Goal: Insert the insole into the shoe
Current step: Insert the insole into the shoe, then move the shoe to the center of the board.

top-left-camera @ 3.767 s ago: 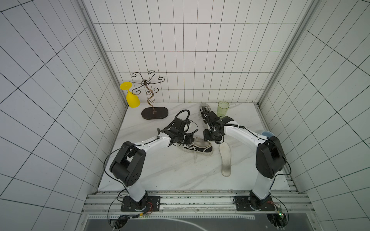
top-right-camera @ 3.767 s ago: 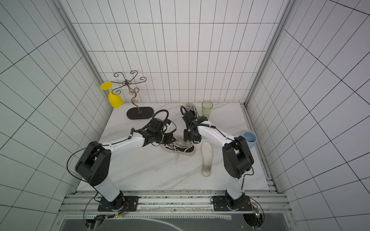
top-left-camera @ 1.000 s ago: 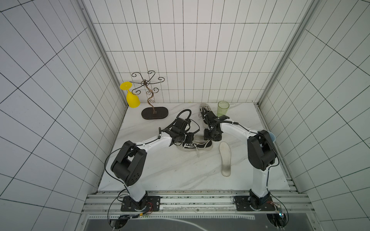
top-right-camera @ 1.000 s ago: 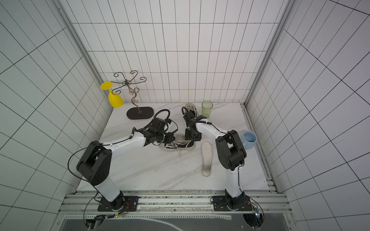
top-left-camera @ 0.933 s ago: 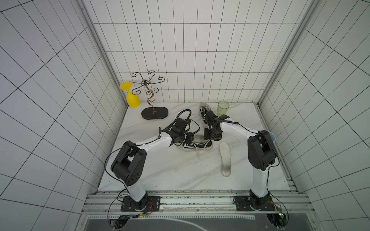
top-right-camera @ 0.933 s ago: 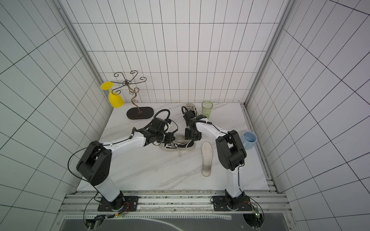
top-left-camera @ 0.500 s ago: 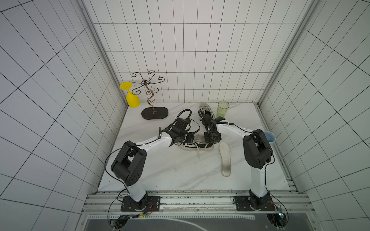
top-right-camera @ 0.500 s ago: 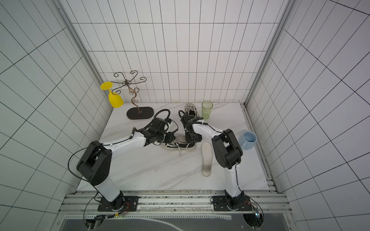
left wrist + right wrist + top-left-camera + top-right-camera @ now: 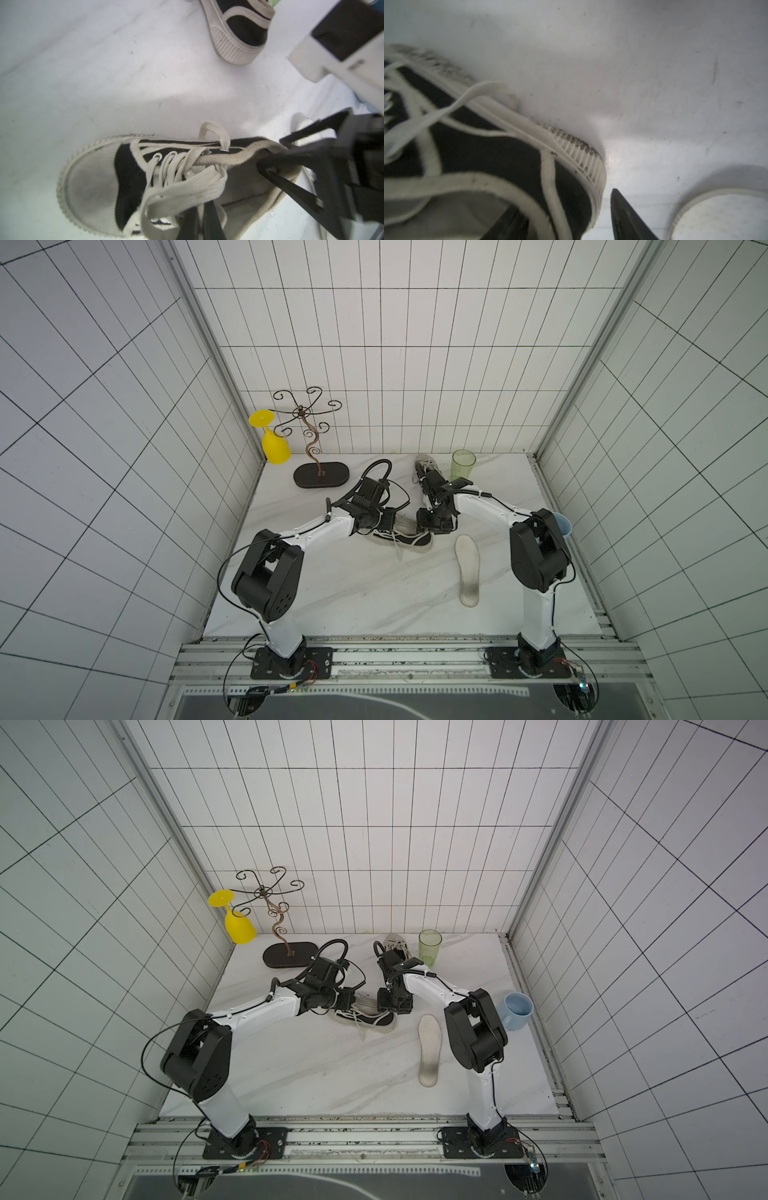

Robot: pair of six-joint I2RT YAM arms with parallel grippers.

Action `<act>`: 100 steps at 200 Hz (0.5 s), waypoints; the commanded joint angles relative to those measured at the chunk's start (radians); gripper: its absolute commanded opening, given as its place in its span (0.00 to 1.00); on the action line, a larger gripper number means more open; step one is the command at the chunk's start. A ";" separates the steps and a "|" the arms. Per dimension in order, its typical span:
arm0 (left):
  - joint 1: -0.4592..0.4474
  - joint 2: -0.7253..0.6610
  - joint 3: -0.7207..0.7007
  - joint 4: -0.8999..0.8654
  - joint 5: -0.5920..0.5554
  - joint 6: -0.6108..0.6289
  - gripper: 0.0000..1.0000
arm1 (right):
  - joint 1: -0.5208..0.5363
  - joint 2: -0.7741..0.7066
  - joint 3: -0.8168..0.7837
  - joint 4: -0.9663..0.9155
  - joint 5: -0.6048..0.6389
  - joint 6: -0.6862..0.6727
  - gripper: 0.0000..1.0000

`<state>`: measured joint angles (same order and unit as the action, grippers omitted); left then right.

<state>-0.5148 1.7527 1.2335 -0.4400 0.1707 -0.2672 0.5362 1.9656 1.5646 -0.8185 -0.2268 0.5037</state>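
Your insole (image 9: 467, 568) lies flat and unheld on the worktop (image 9: 353, 597) just off the heel of the shoe (image 9: 401, 538), so open the mouth first. The left pincer (image 9: 202, 216) is clenched on the shoe beside its laces, and the right pincer (image 9: 562, 203) stands released astride the heel wall, one jaw inside and one outside; close it there and draw the heel back gently without tipping the shoe. Inside the shoe I see only bare lining, while the cup (image 9: 463, 464) behind the shoe and the mug (image 9: 517, 1011) beyond its heel both look empty.
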 commanded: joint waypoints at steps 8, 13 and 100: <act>0.012 0.048 0.119 -0.114 -0.141 0.270 0.00 | -0.022 -0.090 0.055 -0.003 -0.157 0.005 0.61; 0.012 0.054 0.128 -0.130 -0.157 0.314 0.00 | -0.026 -0.103 0.043 0.000 -0.161 0.001 0.61; -0.032 0.065 0.071 0.059 -0.452 0.866 0.00 | -0.100 -0.213 -0.122 0.045 -0.108 -0.013 0.62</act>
<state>-0.5316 1.8027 1.3128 -0.5175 -0.1505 0.3561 0.4412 1.7805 1.5097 -0.7746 -0.3531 0.4957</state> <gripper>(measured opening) 0.047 0.615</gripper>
